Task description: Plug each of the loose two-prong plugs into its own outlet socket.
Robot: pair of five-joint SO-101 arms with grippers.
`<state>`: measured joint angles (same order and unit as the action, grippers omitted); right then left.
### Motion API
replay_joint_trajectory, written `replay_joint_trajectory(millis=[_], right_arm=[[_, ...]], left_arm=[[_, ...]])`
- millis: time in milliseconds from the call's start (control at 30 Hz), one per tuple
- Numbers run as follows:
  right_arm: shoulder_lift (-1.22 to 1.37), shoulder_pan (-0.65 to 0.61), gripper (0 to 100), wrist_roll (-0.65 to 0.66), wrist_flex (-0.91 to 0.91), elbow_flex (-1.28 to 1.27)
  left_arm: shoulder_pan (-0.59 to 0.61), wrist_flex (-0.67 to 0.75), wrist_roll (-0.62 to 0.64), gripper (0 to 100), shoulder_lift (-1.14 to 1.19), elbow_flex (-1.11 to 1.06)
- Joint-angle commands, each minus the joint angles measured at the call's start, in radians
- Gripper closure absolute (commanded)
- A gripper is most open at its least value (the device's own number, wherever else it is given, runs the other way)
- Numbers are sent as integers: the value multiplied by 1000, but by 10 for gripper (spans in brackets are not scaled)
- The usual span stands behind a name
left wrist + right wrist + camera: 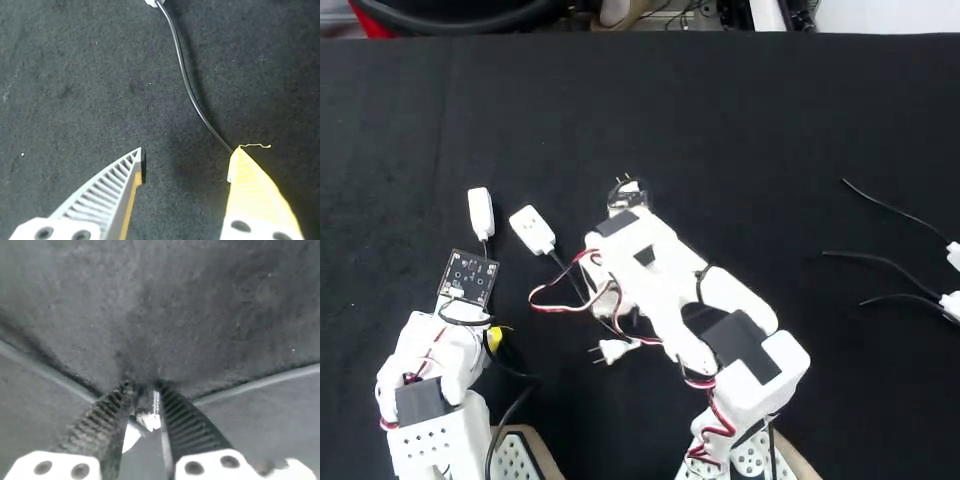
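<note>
Two small white outlet sockets (480, 212) (532, 230) lie left of centre on the black table, each with a black cable. A loose white two-prong plug (613, 350) lies nearer the front, beside the right arm. My right gripper (625, 196) sits mid-table, shut at a black cable. My left gripper (187, 155) hovers open over bare cloth; a black cable (187, 85) runs from beside its yellow finger (250, 190) to a white socket end (152, 3).
More white connector ends (953, 255) (950, 303) with black cables lie at the right edge. Red and white servo wires (560, 295) loop off the right arm. The far table edge (640, 36) borders clutter.
</note>
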<state>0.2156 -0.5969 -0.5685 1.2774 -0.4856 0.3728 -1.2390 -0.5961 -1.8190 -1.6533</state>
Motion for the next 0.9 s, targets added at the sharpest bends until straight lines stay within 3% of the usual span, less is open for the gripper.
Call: replay_joint_trajectory(millis=[0, 167, 367, 533, 667, 867], right_arm=[[-61, 51, 986, 129, 152, 30], [-111, 253, 986, 288, 270, 25], [-122, 470, 948, 319, 275, 36], [-111, 499, 871, 302, 252, 31], [-111, 499, 872, 190, 146, -10], [-111, 508, 884, 180, -31, -79]], left_arm=[[-12, -5, -11, 726, -5, 2], [-10, -5, -11, 726, -5, 2], [-13, -5, -11, 726, -5, 2], [-13, -5, -11, 726, -5, 2], [-13, -5, -11, 726, -5, 2], [-13, -5, -11, 726, -5, 2]])
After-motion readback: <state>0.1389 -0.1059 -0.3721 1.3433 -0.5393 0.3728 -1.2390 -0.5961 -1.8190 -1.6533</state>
